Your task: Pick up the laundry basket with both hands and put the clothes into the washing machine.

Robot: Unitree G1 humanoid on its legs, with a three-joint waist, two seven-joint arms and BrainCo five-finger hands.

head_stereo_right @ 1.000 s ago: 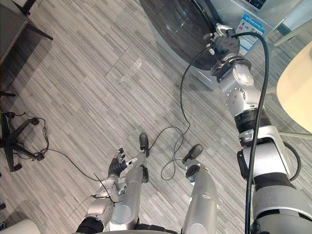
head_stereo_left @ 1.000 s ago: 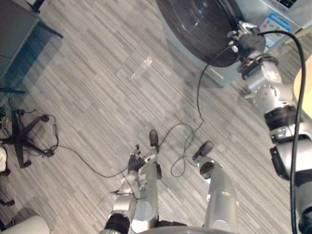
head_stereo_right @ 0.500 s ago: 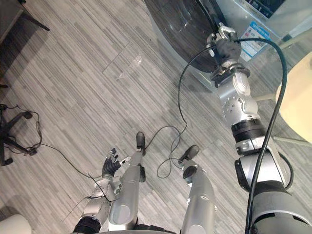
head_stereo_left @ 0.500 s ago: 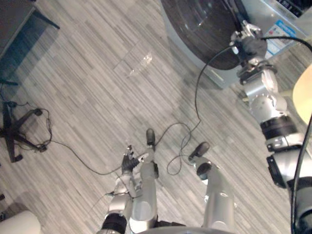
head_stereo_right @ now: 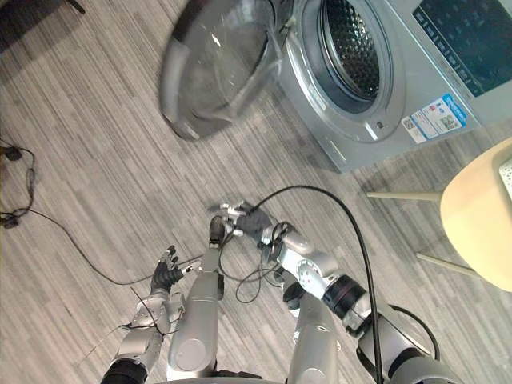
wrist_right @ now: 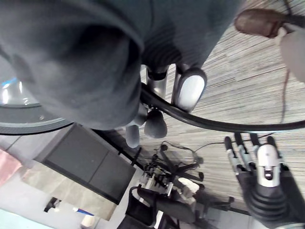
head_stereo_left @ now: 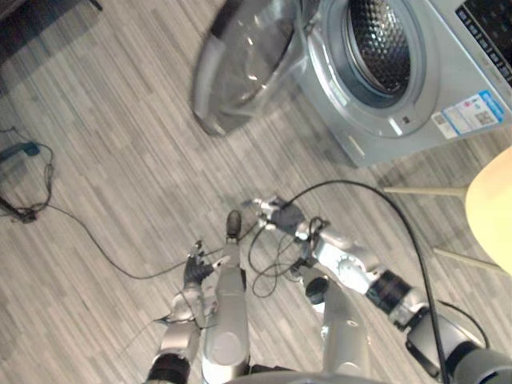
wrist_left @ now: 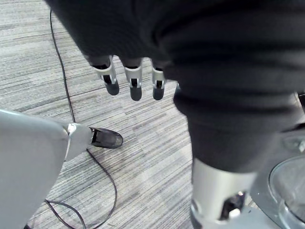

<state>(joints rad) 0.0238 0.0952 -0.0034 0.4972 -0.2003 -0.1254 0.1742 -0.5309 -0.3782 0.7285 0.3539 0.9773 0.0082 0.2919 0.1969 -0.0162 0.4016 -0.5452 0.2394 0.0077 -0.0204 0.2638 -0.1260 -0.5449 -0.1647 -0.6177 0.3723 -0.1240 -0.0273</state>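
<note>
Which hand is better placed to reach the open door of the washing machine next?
Right. The right hand hangs nearer the open door of the washing machine; the left hand is farther back.

Office-like test room: front-load washing machine point(head_stereo_left: 400, 120), grey plank floor point(head_stereo_left: 104, 176), swivel chairs point(wrist_right: 152, 200), pale round table point(head_stereo_left: 492, 208)

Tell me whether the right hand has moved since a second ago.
Yes. The right hand was at the rim of the door of the washing machine; now it is in front of the body, well clear of that door, which stands open.
</note>
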